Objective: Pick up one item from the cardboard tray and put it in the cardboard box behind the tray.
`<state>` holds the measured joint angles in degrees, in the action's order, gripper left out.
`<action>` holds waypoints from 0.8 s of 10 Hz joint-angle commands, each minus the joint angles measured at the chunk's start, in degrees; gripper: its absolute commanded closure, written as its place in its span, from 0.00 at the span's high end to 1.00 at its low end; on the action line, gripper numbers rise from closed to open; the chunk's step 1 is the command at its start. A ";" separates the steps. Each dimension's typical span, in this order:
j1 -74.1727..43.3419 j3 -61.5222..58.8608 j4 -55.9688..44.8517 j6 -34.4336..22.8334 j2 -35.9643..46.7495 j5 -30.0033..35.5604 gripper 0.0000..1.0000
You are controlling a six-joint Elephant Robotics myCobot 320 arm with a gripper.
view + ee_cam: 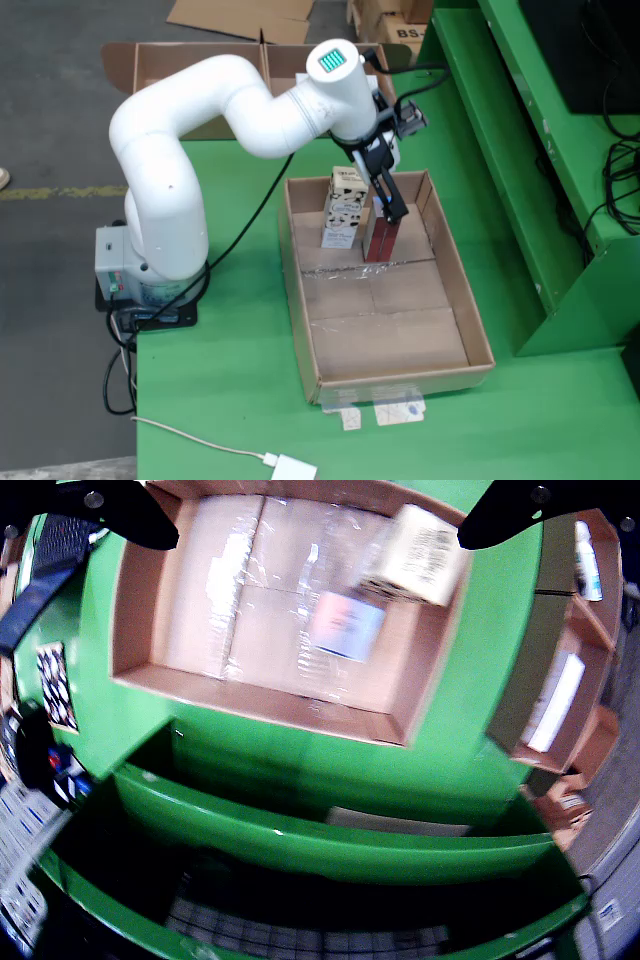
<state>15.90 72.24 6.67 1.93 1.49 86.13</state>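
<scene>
Now the black gripper (388, 205) hangs spread over the shallow cardboard tray's (455, 290) far end
Nearer tray floor lies bare; a spotted white carton (343, 208) and dark red carton (380, 238) stand beneath

Gripper (392, 212) over red box (381, 238) in tray (400, 340).

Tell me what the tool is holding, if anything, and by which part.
Nothing. The tool is open, with no item between its fingers; it hangs by the top of the red box in the tray.
</scene>
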 commanded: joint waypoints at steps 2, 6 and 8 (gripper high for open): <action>7.72 -9.15 -4.70 1.87 1.90 -2.28 1.00; 9.19 -9.72 -4.99 2.34 0.76 -2.92 1.00; 8.94 -9.42 -4.51 2.47 0.72 -2.76 1.00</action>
<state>24.52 64.07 1.23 4.13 1.14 83.67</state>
